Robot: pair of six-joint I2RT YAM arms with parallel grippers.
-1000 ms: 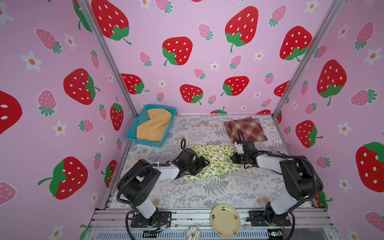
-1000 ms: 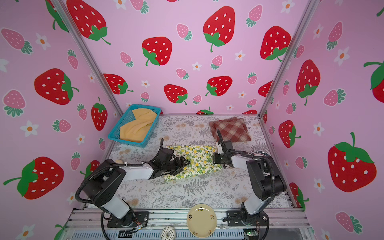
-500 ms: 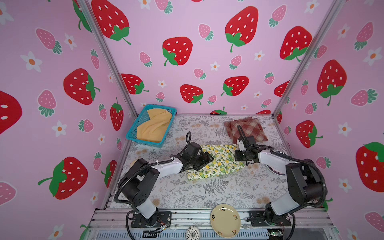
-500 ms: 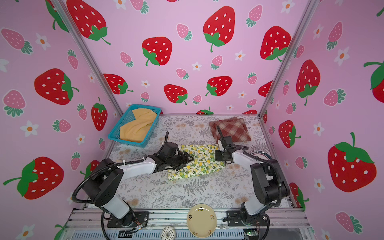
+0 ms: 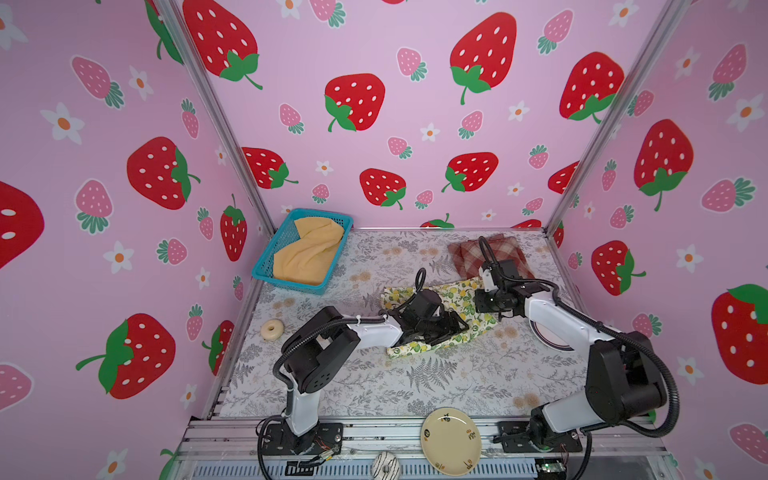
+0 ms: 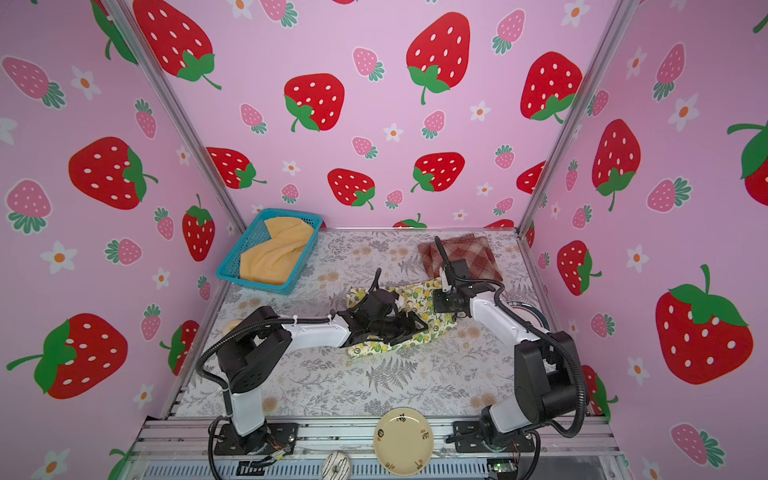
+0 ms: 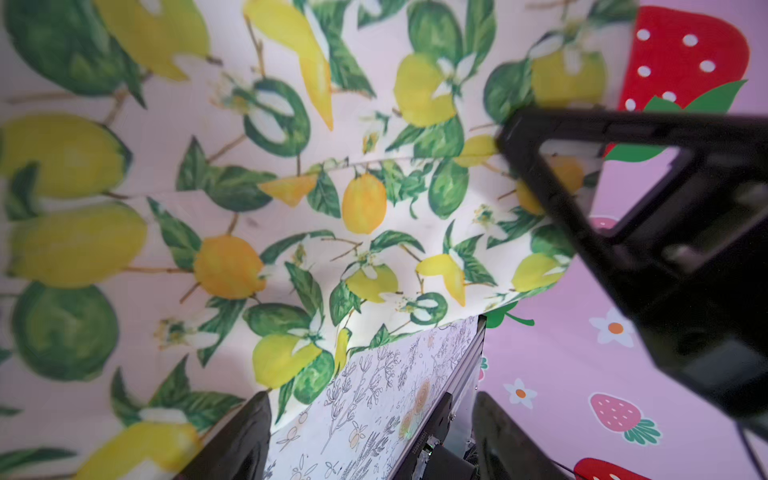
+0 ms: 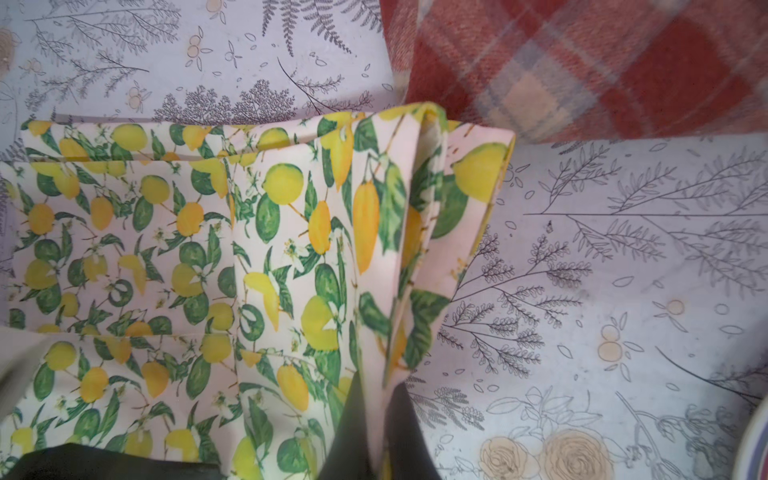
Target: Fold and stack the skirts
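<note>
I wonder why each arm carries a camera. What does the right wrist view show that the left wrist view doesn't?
Only the right wrist view shows the plaid skirt and a plate rim. Only the left wrist view shows the strawberry wall, a metal rail and the open left gripper. Both show the lemon skirt and the floral table; in the right wrist view the right gripper is shut on a fold of the lemon skirt.

No legible text, labels or numbers; small dark marks on plate point(image 5: 451, 440) unreadable.
</note>
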